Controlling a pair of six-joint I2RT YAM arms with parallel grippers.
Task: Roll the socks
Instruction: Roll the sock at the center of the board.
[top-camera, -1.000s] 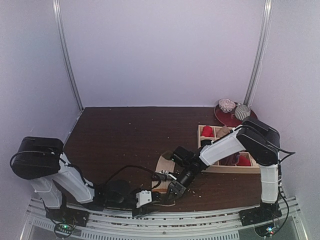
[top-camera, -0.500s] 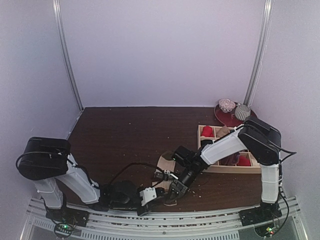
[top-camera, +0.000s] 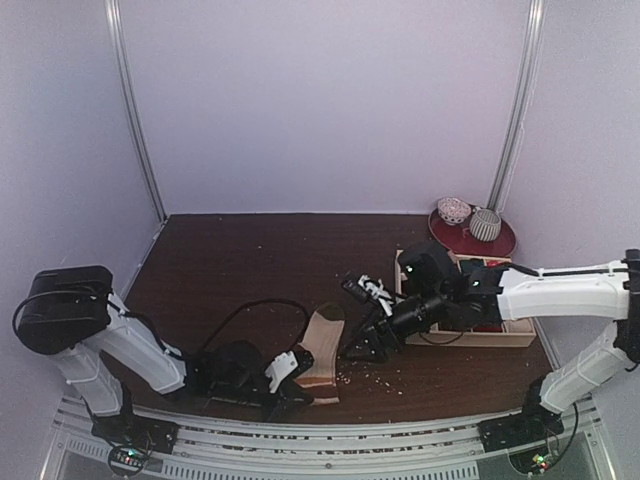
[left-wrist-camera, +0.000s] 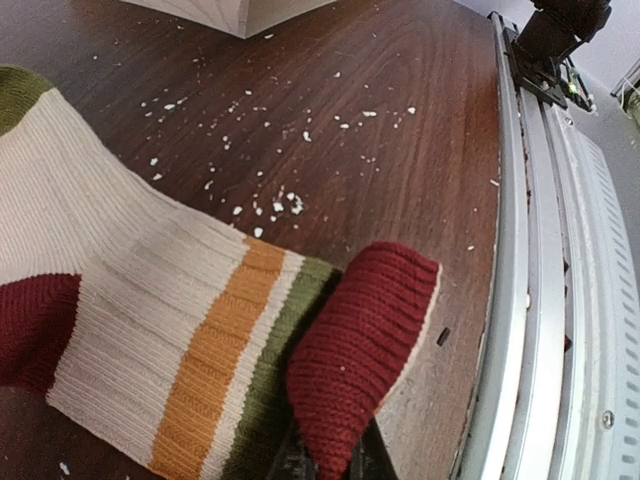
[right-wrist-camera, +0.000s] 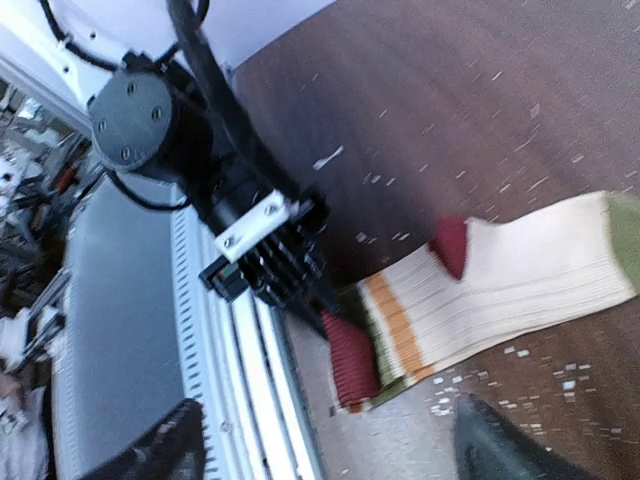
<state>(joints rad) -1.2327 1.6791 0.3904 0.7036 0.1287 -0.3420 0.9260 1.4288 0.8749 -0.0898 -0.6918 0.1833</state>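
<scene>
Our right gripper (top-camera: 362, 345) has backed off toward the wooden tray (top-camera: 500, 338), fingers spread and empty. Our left gripper (top-camera: 297, 380) still pinches the red cuff of the tan sock (top-camera: 322, 345), lying flat near the table's front edge.

A robot lab: plain white walls (top-camera: 320, 100) box in a brown table (top-camera: 240, 260), with a metal rail (top-camera: 420, 432) along its near edge.

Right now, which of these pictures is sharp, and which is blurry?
Left wrist: crisp, the ribbed cream sock with red cuff shows every knit rib. Right wrist: smeared, that sock's far end soft, the right gripper's fingers dark blobs. Top external: evenly lit, slightly soft.
</scene>
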